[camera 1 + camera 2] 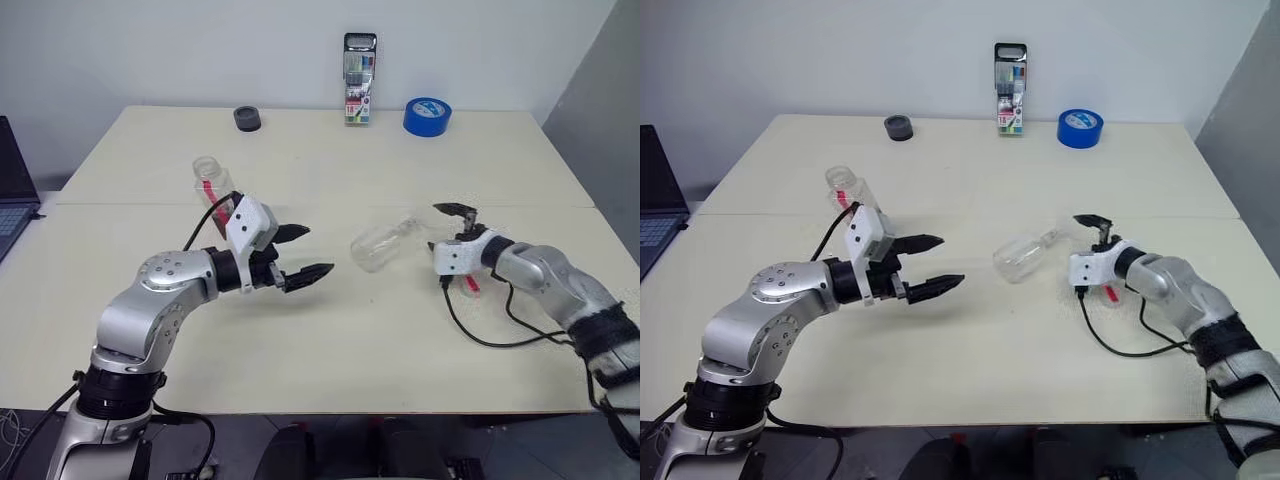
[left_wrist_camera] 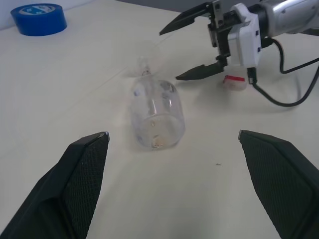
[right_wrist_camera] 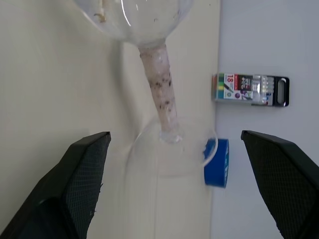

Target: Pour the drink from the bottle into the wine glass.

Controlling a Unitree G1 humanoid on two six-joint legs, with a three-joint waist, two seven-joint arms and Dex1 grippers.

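- The left hand (image 1: pixel 300 253) is held above the surface (image 1: pixel 330 350), its arm bent at the elbow and reaching toward the middle; its two black fingers are spread wide and nothing is between them.
- The left hand is pointed roughly level toward the wine glass (image 1: pixel 378 245), but it is apart from it.
- The wine glass is seen lying on its side near the middle of the surface, with the bowl toward the left hand and the foot toward the right hand.
- The right hand (image 1: pixel 462 228) is stretched forward from the right side, low over the surface, and is aimed at the foot of the glass; its fingers are also spread wide, one above the other, and nothing is pinched.
- In the right wrist view, the stem and round foot of the glass are seen between the two spread fingers, without contact.
- The bottle (image 1: pixel 212 185) is placed upright behind the left hand, with its neck uncovered.
- A small white and red cap (image 2: pixel 234 81) is seen on the surface just below the right hand.
- A blue tape roll (image 1: pixel 427 116), a pack of markers (image 1: pixel 359 79) and a dark round object (image 1: pixel 247 119) are placed at the far edge.
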